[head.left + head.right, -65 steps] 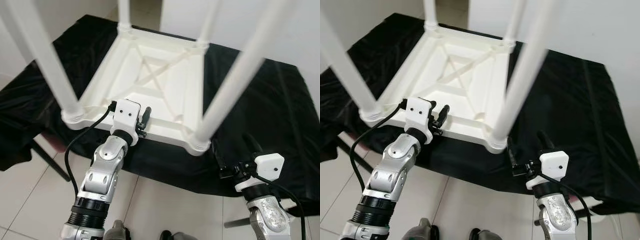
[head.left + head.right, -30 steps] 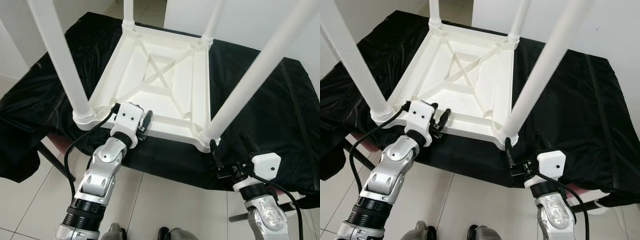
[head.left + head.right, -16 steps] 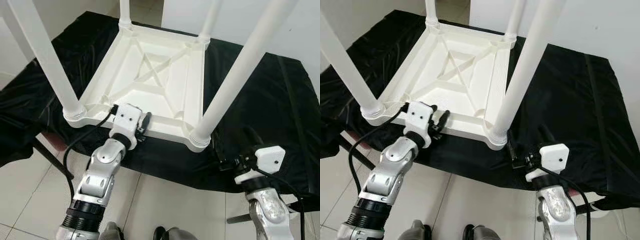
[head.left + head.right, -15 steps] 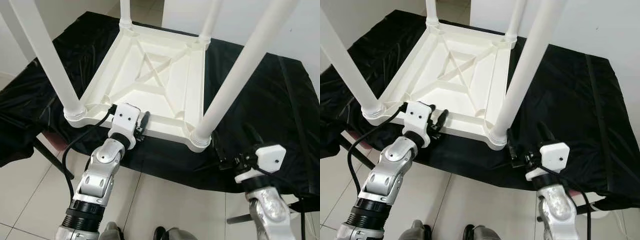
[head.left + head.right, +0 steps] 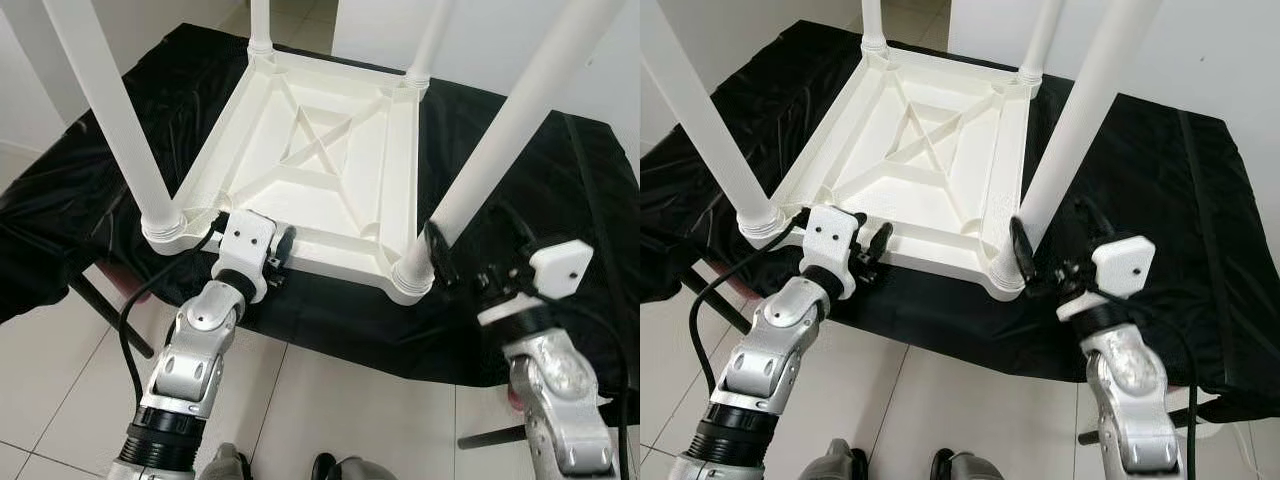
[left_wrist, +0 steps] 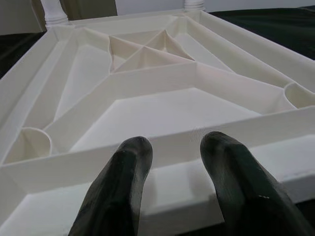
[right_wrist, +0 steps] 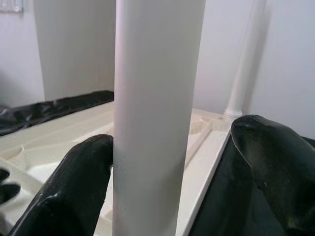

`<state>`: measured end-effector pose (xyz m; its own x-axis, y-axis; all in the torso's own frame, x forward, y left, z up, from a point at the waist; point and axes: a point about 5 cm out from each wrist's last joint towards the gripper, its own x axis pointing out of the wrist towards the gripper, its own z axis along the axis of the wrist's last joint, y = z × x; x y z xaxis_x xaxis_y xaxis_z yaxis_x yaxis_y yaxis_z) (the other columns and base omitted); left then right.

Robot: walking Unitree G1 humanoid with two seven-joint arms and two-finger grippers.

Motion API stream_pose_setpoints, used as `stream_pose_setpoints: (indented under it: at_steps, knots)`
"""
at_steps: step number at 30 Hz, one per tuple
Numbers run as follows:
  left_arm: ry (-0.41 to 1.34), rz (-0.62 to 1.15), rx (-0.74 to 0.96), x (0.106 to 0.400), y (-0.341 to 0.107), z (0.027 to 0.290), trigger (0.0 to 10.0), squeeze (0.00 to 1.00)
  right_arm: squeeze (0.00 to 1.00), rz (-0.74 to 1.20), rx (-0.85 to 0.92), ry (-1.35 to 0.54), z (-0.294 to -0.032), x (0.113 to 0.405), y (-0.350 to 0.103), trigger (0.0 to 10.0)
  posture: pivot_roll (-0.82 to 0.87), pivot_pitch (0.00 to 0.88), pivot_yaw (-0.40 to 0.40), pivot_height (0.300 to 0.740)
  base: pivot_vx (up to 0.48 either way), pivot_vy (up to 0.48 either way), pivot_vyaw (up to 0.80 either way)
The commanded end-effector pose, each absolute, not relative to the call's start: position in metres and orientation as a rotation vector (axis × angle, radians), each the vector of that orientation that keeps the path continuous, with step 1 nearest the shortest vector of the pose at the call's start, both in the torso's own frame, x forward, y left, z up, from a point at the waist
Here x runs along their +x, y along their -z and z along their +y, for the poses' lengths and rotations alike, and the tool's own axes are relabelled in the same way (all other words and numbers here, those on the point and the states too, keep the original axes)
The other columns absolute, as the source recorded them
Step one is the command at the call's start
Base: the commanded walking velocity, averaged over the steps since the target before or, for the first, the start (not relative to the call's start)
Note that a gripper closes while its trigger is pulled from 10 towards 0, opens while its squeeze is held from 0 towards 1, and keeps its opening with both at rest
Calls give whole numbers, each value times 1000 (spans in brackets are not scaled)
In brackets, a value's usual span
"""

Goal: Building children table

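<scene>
White plastic children's table [image 5: 320, 160], lying upside down on the black-draped desk [image 5: 520, 200], its four white tube legs pointing up. Left tool [image 5: 278, 250] is resting at the near rim of the tabletop, fingers [image 6: 123, 187] spread narrowly over the rim's edge, clamping nothing. Right tool [image 5: 1055, 240] is standing wide open around the near-right white leg [image 7: 155, 113], one finger either side; contact cannot be told.

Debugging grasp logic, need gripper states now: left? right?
Left gripper: open, fingers over the near rim of the upturned table.
Right gripper: open, straddling the near right leg, not clamped.
</scene>
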<state>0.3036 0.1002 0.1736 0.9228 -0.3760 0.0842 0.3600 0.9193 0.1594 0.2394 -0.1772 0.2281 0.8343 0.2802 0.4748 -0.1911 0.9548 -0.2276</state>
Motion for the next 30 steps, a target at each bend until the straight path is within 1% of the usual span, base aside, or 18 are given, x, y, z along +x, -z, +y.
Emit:
stream_pose_setpoints:
  at_steps: [1,13,16,22,30]
  knots:
    - [374,-105,142,301,-173,98,10000,0,0,-543,-163,-254,-180,239,-238,10000,19,152,-60,740,0,0,0]
    - [392,-92,140,301,-170,92,10000,0,0,-640,-138,-277,-164,254,-279,10000,28,141,-63,740,0,0,0]
    - [384,-94,137,302,-172,92,10000,0,0,-703,-126,-266,-160,258,-302,10000,35,146,-68,740,0,0,0]
    - [373,-95,135,303,-173,92,10000,0,0,-786,-126,-244,-160,257,-327,10000,34,147,-70,740,0,0,0]
    - [355,-91,105,305,-174,91,10000,0,0,-824,-125,-228,-161,255,-341,10000,29,148,-70,740,0,0,0]
